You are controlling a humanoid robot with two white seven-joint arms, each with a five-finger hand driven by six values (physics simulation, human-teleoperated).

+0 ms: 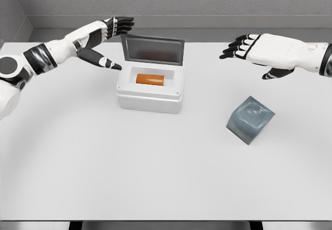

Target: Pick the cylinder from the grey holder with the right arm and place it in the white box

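An orange cylinder [150, 79] lies on its side inside the white box [149, 101], whose grey lid [152, 50] stands open at the back. The grey holder [250, 119] sits tilted on the table to the right of the box, with nothing in its hollow. My right hand [239, 47] hovers above the table to the upper right, well clear of both box and holder, fingers spread and holding nothing. My left hand [111, 40] is raised just left of the lid, fingers extended and thumb pointing toward the box, also holding nothing.
The white table [104, 167] stretches wide in front of the box and holder. A grey wall and floor strip run behind the table's far edge.
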